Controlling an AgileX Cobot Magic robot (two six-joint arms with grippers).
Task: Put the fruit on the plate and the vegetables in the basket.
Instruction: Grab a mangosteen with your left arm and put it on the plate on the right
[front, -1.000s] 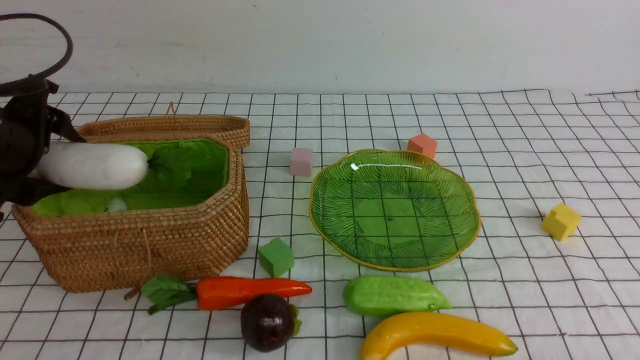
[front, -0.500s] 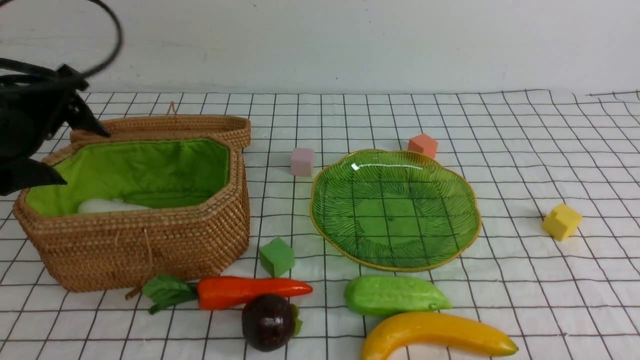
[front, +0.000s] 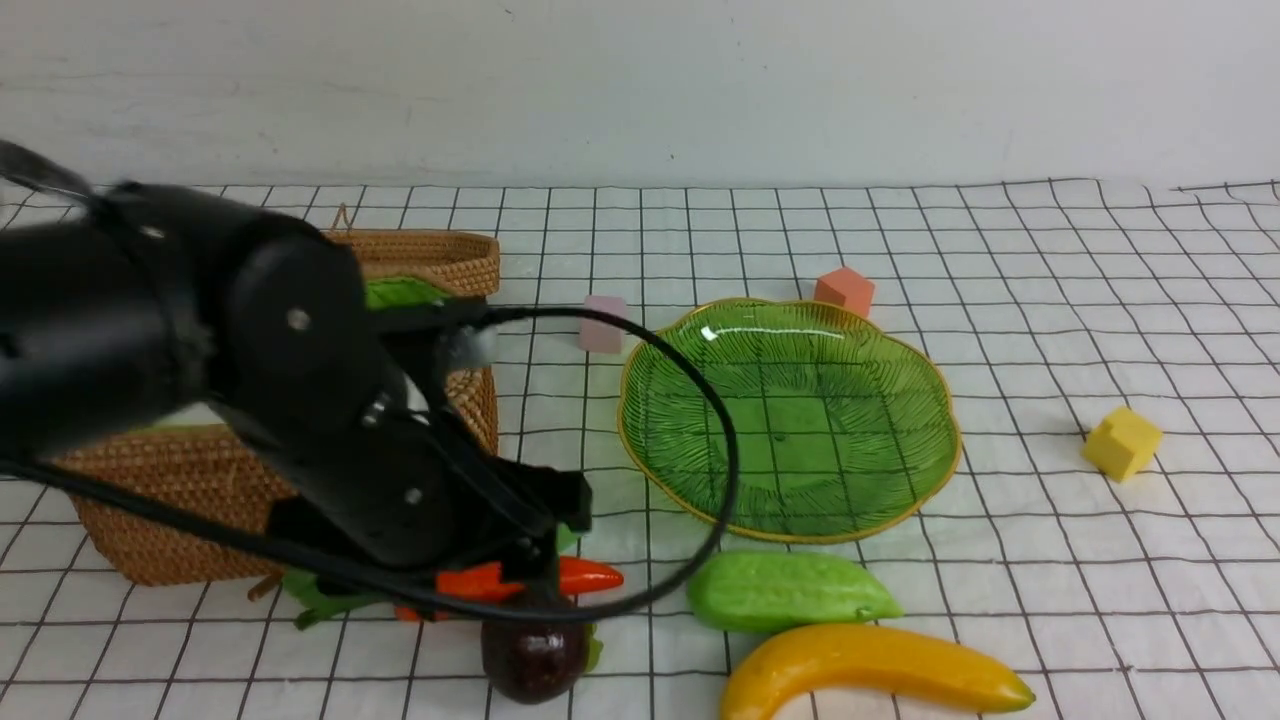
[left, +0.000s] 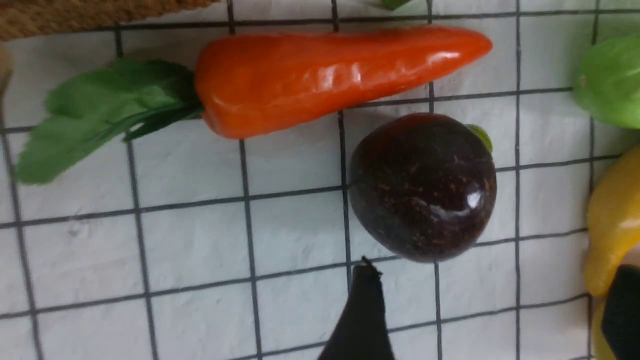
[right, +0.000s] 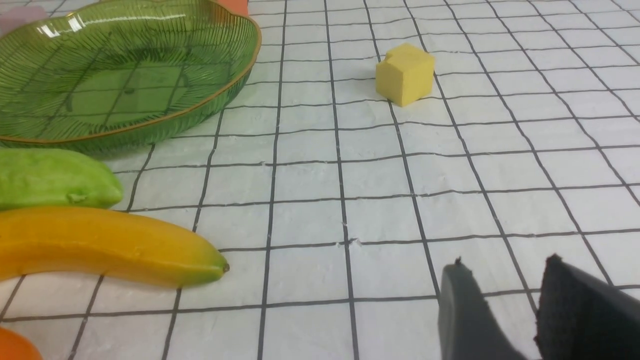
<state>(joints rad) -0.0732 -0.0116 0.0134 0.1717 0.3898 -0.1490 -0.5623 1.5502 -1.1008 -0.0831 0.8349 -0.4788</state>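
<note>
Gridded cloth (front: 1050, 560): left gripper (left: 494, 266), jaws wide and empty, may knock purple fruit (left: 425, 187) at carrot's (left: 325, 75) 5 o'clock; right gripper (right: 505, 260) slightly parted, empty.

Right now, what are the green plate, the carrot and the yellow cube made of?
The plate looks like glass: see-through green, shiny, the checked cloth showing through. The carrot seems glossy plastic, with bright highlights. The yellow cube is probably foam: matte, soft-edged.
</note>
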